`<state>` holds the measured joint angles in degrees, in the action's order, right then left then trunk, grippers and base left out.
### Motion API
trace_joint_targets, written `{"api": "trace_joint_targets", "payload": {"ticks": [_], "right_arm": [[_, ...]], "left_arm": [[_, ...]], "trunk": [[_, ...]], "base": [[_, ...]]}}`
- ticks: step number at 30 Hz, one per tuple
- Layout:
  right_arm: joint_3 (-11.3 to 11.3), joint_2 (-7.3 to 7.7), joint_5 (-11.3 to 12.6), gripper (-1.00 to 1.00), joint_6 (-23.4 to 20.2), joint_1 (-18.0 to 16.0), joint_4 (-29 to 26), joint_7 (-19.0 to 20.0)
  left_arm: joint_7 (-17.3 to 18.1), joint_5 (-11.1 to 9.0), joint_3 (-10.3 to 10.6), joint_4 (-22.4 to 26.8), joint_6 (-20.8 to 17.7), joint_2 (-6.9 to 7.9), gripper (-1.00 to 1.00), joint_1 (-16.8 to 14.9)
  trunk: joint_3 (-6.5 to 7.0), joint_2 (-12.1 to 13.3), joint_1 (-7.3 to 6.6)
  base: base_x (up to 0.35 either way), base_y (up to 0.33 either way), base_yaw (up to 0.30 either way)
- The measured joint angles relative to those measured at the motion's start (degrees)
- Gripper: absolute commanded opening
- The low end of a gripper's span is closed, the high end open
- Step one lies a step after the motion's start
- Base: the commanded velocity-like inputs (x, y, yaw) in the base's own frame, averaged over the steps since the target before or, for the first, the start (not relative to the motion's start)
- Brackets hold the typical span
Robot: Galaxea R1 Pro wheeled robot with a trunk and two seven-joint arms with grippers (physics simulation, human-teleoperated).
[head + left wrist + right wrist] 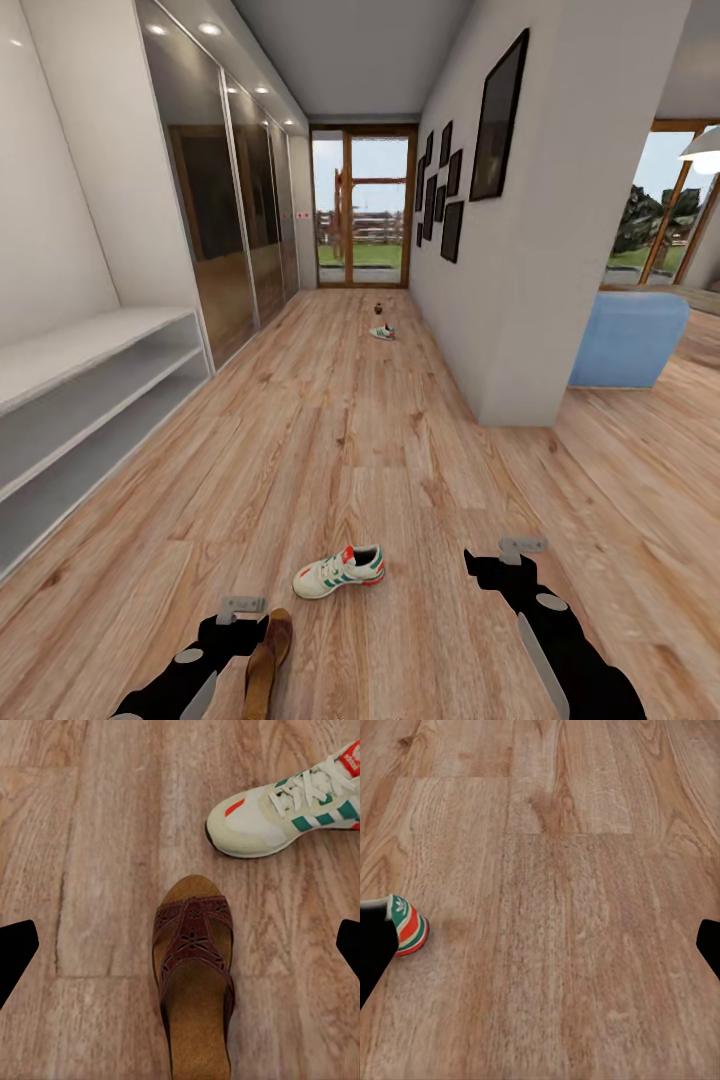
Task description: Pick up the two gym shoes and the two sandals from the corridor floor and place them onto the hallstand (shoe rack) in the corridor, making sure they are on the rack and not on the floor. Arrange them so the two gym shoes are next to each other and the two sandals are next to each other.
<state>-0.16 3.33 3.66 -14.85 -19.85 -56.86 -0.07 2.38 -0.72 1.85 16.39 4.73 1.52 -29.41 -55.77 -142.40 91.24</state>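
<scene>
Left tool point(180, 945) is held wide above a sandal point(193, 971); right tool point(540, 945) is spread wide beside the gym shoe point(339, 571) on the corridor floor point(400, 470).

The floor point(562, 907) is light brown wood with long planks and lots of wavy grain. A line where two planks meet runs across, in the far part of the picture. Two black fingertips point(375, 945) of the right claw point(540, 945) poke in, one at each side edge, with a wide gap of bare floor between them, so the claw is spread apart and holds nothing. Just beside one fingertip sits the rounded end of a shoe point(409, 926). It is white with green and red bands. The fingertip hides the rest of it.
</scene>
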Motion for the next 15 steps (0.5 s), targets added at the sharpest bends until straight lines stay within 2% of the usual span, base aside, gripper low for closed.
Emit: {"api": "trace_joint_targets", "payload": {"ticks": [2,15], "right_arm": [[0.0,0.0,0.0,1.0,0.0,0.0,0.0,0.0],[-0.1,0.0,0.0,1.0,0.0,0.0,0.0,0.0]], "left_arm": [[0.0,0.0,0.0,0.0,0.0,0.01,1.0,0.0],[0.0,0.0,-0.1,0.1,0.0,0.04,1.0,0.0]], "trunk": [[-0.36,-0.8,0.44],[-3.24,-1.0,0.78]], "base": [[0.0,0.0,0.0],[0.0,0.0,0.0]]}}
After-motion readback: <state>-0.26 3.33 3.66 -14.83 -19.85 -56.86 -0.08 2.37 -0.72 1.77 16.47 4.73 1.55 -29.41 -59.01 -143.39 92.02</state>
